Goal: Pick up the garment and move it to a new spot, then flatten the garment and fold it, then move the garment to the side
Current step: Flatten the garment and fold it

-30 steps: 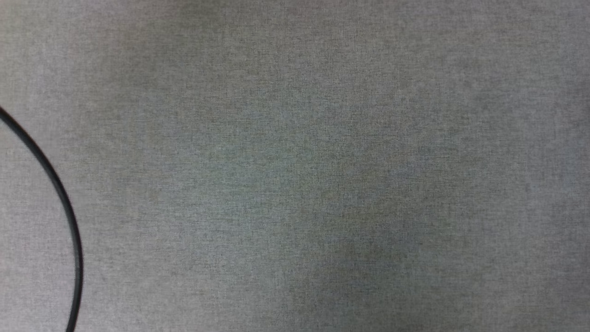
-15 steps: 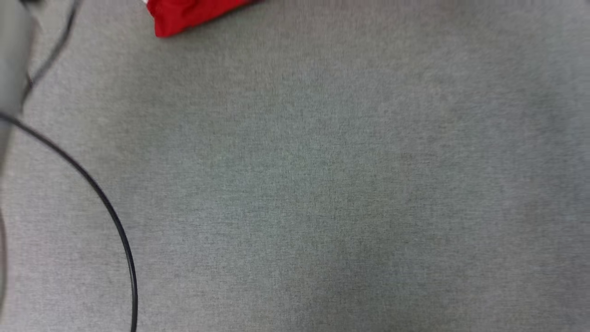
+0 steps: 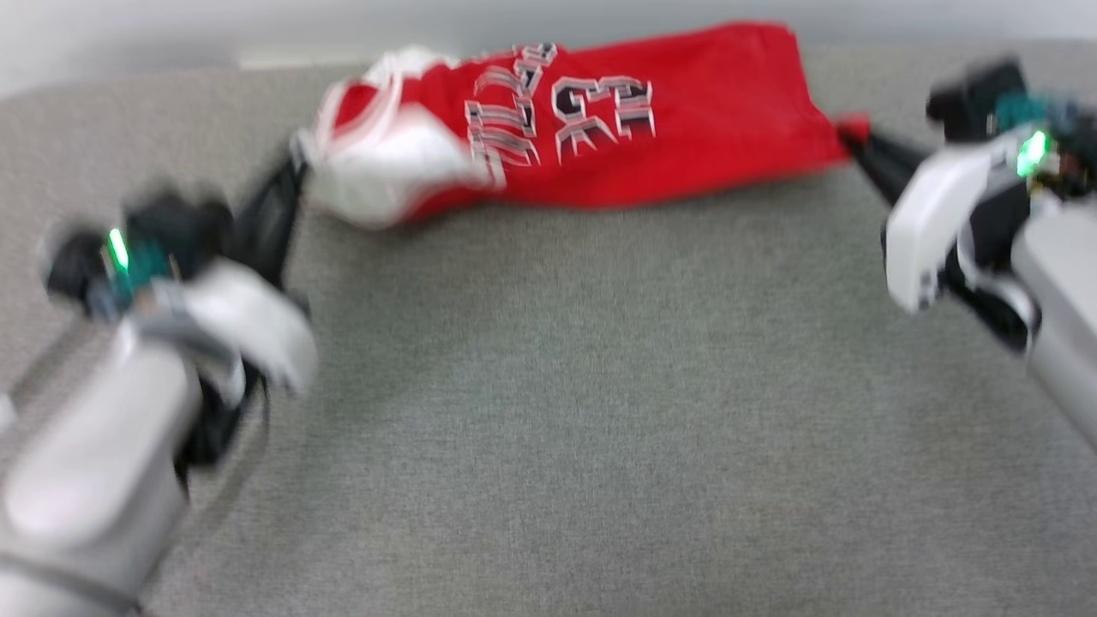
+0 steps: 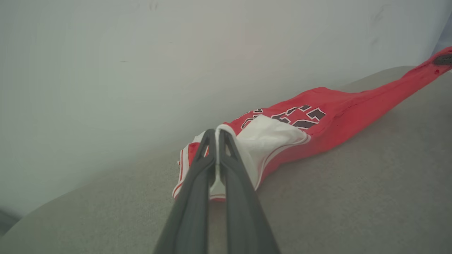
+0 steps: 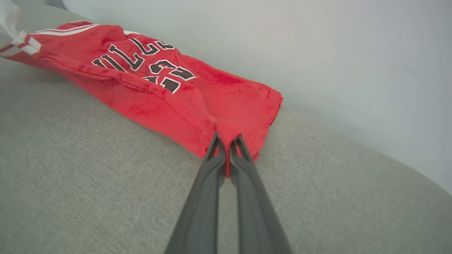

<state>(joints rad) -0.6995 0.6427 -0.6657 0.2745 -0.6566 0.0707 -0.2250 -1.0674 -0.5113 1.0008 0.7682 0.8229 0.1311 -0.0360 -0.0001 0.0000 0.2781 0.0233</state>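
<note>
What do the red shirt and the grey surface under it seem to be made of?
The garment: soft, matte cloth, probably a knit; it creases and sags limply. The grey surface: matte woven fabric, it seems; a fine heathered weave shows.

Bright, soft and even everywhere, without glare or hard-edged shadow. In the head view, smeared by motion: doubled lettering on the garment, ghosted outlines around the left claw and right claw, streaked green lamps on both wrists, weave of the table only faintly readable. Sharp in both wrist views, down to cloth nap and print. Faint grey shading on the table just under the garment's near fold. Wide-angle bending toward the edges there: table rim curved against the pale wall. Slightly soft at the bottom edge, close to the lens: dark claw fingers.
</note>
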